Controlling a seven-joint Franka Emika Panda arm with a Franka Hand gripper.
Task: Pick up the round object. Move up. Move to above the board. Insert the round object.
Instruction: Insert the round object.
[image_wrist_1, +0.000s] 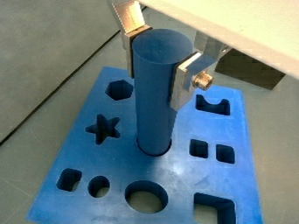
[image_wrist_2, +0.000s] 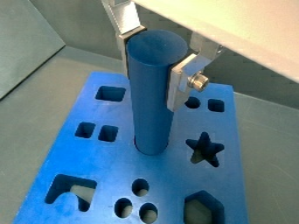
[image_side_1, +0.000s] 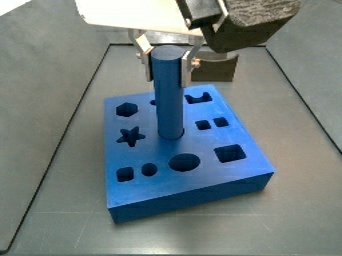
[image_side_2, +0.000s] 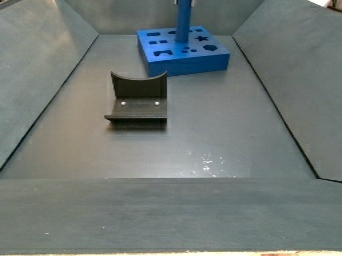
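Observation:
The round object (image_wrist_1: 158, 96), a long plain blue cylinder peg, stands upright at the middle of the board (image_wrist_1: 82, 166). Its lower end sits in a round hole there; how deep it goes is hidden. My gripper (image_wrist_1: 160, 57) is shut on the peg's top, one silver finger (image_wrist_1: 184, 80) pressed flat on each side. Another wrist view shows the same grip (image_wrist_2: 156, 59) on the peg (image_wrist_2: 158, 101) over the board (image_wrist_2: 105, 166). In a side view the gripper (image_side_1: 167, 48) holds the peg (image_side_1: 166, 90) upright in the board (image_side_1: 201, 182). The far side view shows peg (image_side_2: 183, 25) and board (image_side_2: 201, 62); the gripper is cut off.
A dark olive block with a curved notch (image_side_2: 136, 100) lies on the grey floor apart from the board, also seen behind the board (image_side_1: 214, 68). Sloping grey walls (image_side_2: 54, 90) enclose the floor on both sides.

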